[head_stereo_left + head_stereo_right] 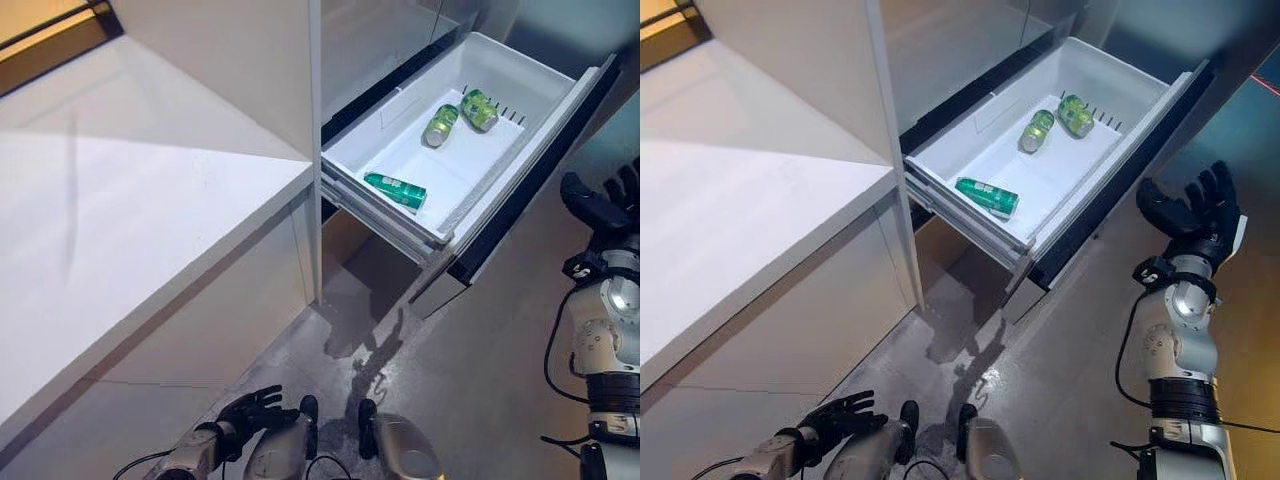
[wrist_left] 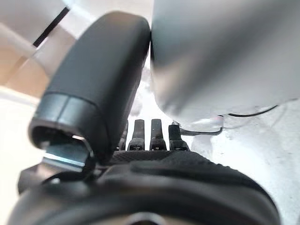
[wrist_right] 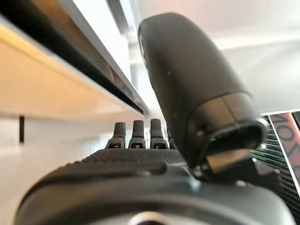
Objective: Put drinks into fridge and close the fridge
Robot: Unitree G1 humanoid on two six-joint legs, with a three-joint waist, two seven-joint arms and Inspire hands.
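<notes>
- The right hand (image 1: 1188, 212) is raised just beside the dark front of the pulled-out fridge drawer (image 1: 1140, 75), fingers spread, holding nothing.
- The left hand (image 1: 840, 415) hangs low near the floor, fingers loosely relaxed, empty.
- Three green drink cans lie on their sides in the white drawer: one can (image 1: 987, 196) near its front corner, two cans (image 1: 1037, 130) (image 1: 1075, 114) close together further back.
- A white counter (image 1: 120, 220) stands to the left.

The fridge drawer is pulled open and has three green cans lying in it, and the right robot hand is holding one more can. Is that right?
Not quite. The fridge drawer is open with three green cans lying in it, but the right robot hand is open and empty beside the drawer front, as the right eye view shows.
</notes>
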